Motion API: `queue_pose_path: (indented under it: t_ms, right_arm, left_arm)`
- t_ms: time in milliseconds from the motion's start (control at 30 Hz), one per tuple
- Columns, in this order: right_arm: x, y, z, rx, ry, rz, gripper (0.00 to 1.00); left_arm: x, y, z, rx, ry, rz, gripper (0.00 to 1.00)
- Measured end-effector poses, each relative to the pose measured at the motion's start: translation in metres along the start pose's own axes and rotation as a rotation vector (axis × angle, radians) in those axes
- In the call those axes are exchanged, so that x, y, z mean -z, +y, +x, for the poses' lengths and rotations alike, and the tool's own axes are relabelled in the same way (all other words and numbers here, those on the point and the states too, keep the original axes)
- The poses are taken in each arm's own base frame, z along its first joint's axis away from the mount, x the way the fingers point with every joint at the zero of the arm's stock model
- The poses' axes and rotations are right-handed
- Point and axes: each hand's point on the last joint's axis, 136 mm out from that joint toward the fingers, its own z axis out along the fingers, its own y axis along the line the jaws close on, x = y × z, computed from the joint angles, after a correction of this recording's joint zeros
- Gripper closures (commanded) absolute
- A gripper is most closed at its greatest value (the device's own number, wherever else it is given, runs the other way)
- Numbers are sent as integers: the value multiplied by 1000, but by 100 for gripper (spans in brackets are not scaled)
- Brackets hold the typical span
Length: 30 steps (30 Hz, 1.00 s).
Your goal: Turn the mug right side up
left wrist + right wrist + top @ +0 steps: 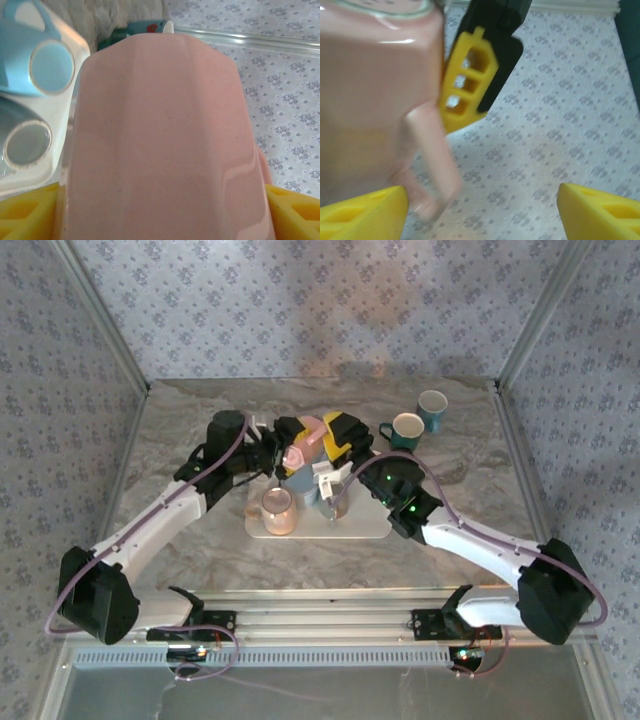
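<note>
Pink mug [298, 454] is held aloft above the white tray [365, 527] near the middle of the bench [470, 455], where the two arms meet. It is pinched across its faceted body by the left gripper [165, 220]; lifting it clear of the tray is judged to give room for turning it. The right gripper [482, 215] is spread wide, with the mug's handle [432, 160] hanging just beside its left finger, so a handover or a second hold seems to be in preparation, though no contact can be confirmed.

From the top camera the general layout is given: other mugs crowded on the tray below and two teal mugs [407, 428] standing apart on the bench. From the left wrist, the bases of a light blue mug [42, 60] and a grey mug [22, 140] are seen, lying on their sides or inverted. From the right wrist, the handle is revealed. Which end of the pink mug is up cannot be told.
</note>
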Motion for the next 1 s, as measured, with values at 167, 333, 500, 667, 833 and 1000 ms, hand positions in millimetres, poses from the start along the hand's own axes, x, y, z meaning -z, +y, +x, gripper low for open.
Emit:
queue_pose_path:
  t_ms: [167, 333, 500, 667, 833, 1000]
  right_arm:
    - [38, 17, 9, -194, 31, -91, 19]
    - [69, 4, 24, -645, 75, -125, 26]
    - [72, -18, 31, -1286, 132, -179, 30]
    - [59, -33, 36, -1923, 135, -236, 39]
    - [38, -15, 35, -2452, 162, -366, 39]
    - [19, -5, 23, -2740, 185, -553, 42]
  left_arm:
    - [6, -36, -33, -186, -116, 41, 69]
    - [13, -63, -46, -459, -206, 41, 69]
    - [12, -65, -47, -713, -247, 9, 71]
    - [8, -64, -48, -908, -272, 10, 71]
    - [4, -55, -47, -1019, -269, 4, 71]
    - [2, -58, -41, -1103, -253, 45, 72]
